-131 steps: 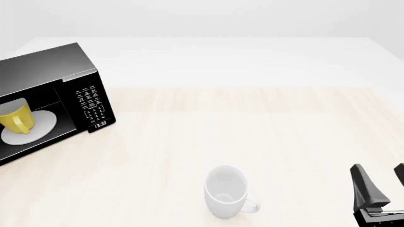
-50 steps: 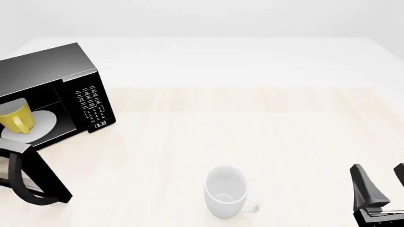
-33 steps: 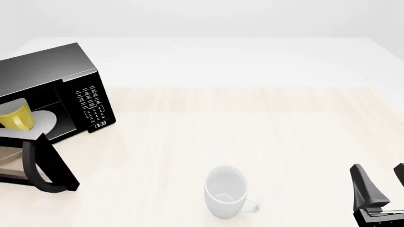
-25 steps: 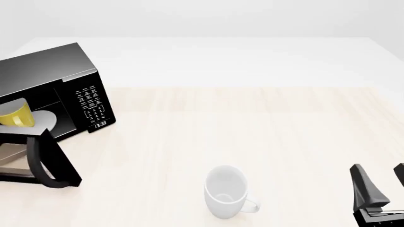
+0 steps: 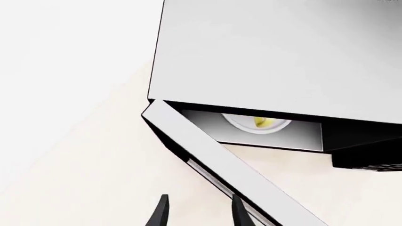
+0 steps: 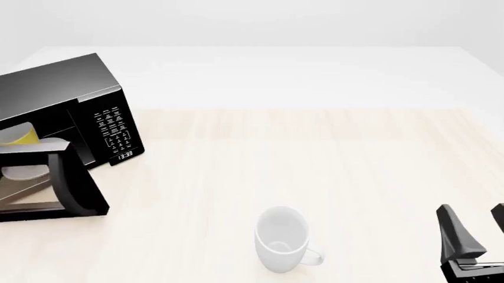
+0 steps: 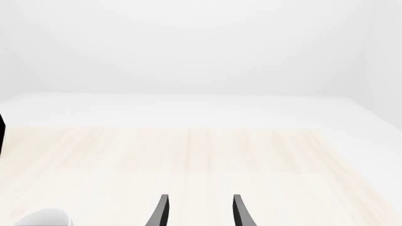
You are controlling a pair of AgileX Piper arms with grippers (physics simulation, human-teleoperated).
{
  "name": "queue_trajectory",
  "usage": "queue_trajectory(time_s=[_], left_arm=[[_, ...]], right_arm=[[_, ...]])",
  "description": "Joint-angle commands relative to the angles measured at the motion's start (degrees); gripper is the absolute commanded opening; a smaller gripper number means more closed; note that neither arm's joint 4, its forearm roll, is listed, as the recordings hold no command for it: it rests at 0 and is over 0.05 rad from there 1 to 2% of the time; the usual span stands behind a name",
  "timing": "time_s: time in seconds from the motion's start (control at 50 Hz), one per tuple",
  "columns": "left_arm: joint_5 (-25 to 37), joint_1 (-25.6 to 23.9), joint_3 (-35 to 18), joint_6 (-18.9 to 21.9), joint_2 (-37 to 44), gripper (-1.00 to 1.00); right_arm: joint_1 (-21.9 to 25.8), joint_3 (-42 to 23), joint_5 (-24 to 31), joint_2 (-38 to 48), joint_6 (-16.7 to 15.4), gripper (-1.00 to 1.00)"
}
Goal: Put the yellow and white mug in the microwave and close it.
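The black microwave (image 6: 67,94) stands at the table's far left, its door (image 6: 55,186) swung about halfway shut. The yellow and white mug (image 6: 18,137) sits inside on the white turntable plate (image 6: 22,172), mostly hidden by the door. Through the gap in the left wrist view I see the mug (image 5: 264,122) and the plate (image 5: 242,124). My left gripper (image 5: 199,214) is open and holds nothing, one finger close beside the door (image 5: 213,157); it is out of the front view. My right gripper (image 6: 478,227) rests open at the near right, also seen as the right gripper (image 7: 199,212).
An all-white mug (image 6: 281,237) stands upright on the light wood table (image 6: 315,153) near its front middle, handle to the right. Its rim (image 7: 44,219) shows at the right wrist view's edge. The button panel (image 6: 113,131) faces the table's middle.
The microwave door, out of sight 2.6 s ago, has swung steadily in toward the microwave and now covers most of the mug. My right arm and the white mug have not moved.
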Motion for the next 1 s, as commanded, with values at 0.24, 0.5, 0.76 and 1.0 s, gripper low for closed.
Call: queue_trajectory(time_s=[0.24,0.5,0.76,1.0], left_arm=[[-2.8,-3.4,-1.9,0.3,1.7,1.00],[-4.5,-3.7,-3.0,0.7,3.7,1.00],[-5.6,-3.9,-4.6,0.1,6.6,1.00],[-6.8,-4.2,-5.9,0.2,9.5,1.00]], right_arm=[[0.0,0.0,0.0,0.1,0.0,1.00],[0.0,0.0,0.0,0.1,0.0,1.00],[0.1,0.0,-0.1,0.1,0.0,1.00],[0.1,0.0,-0.1,0.1,0.0,1.00]])
